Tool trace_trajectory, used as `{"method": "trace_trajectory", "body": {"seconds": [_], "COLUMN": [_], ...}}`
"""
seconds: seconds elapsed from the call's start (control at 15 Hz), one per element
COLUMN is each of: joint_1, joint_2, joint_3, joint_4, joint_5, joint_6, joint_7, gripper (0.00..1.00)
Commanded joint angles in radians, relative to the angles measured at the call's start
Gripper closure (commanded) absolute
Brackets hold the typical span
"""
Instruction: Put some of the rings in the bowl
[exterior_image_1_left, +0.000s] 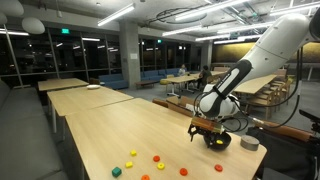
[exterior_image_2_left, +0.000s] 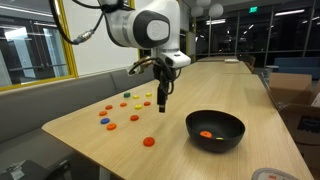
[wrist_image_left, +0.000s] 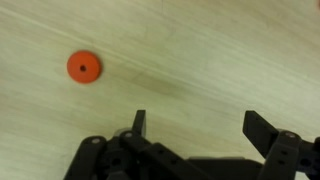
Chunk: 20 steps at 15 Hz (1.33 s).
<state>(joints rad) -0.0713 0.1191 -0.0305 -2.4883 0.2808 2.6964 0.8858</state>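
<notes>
The black bowl (exterior_image_2_left: 228, 141) stands on the wooden table with one orange ring (exterior_image_2_left: 206, 134) and one yellow ring lying inside it. Several orange, red and yellow rings (exterior_image_2_left: 112, 125) are scattered on the table to the other side of the arm, and one red ring (exterior_image_2_left: 150, 142) lies nearer the bowl. My gripper (exterior_image_2_left: 163, 107) hangs above the table between the scattered rings and the bowl, open and empty. In the wrist view my gripper (wrist_image_left: 200, 125) shows only bare wood between its fingers (wrist_image_left: 262, 128), and a red ring (wrist_image_left: 84, 67) lies off to the upper left. The bowl (exterior_image_1_left: 221, 143) sits just beside the gripper (exterior_image_1_left: 206, 128).
A small grey round container (exterior_image_1_left: 250, 144) stands past the bowl near the table's end. A green cube (exterior_image_1_left: 116, 171) lies among the coloured pieces. More long tables (exterior_image_1_left: 80, 92) stand behind, and the table edge runs close to the bowl.
</notes>
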Motion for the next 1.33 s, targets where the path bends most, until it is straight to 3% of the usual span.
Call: {"method": "trace_trajectory", "body": {"seconds": [0.0,0.33,0.87,1.27], "joint_1": [0.063,0.111,0.115,0.161], "joint_2": [-0.038,-0.002,0.041,0.026], "joint_3": [0.043,0.036,0.011,0.002], "joint_4": [-0.028,-0.057,-0.123,-0.211], "joint_5": [0.085,0.044,0.054,0.0], "joint_6": [-0.056,-0.096,0.007,0.13], "joint_7": [0.012,0.168,0.291,0.478], "gripper": [0.0,0.0,0.0,0.0]}}
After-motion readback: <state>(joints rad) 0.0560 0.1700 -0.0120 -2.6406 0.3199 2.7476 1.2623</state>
